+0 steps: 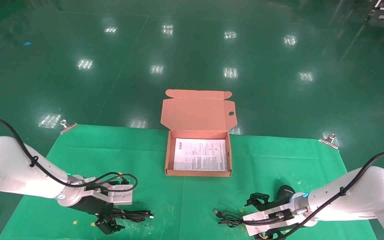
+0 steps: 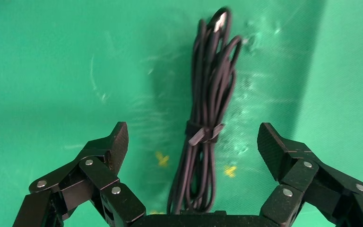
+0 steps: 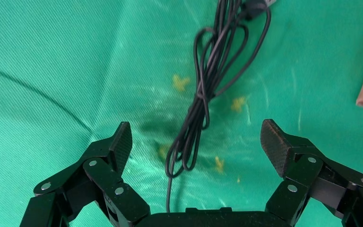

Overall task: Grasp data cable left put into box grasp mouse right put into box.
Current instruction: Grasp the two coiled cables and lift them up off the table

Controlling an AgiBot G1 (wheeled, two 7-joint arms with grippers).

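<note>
From the head view, my left end effector (image 1: 109, 227) sits low over the data cable (image 1: 135, 216), my right end effector (image 1: 268, 233) is by the mouse (image 1: 286, 191) and its cord, and the box (image 1: 198, 171) lies ahead between them, lid back. Left wrist view: jaws spread wide, gripping nothing, with the thin black data cable (image 2: 207, 123) centred between my fingertips (image 2: 116, 142); it looks light and floppy, so I'd pinch at the tie band. Right wrist view: right end effector (image 3: 196, 144) also released, with just the mouse's looped cord (image 3: 203, 94) between the fingers.
</note>
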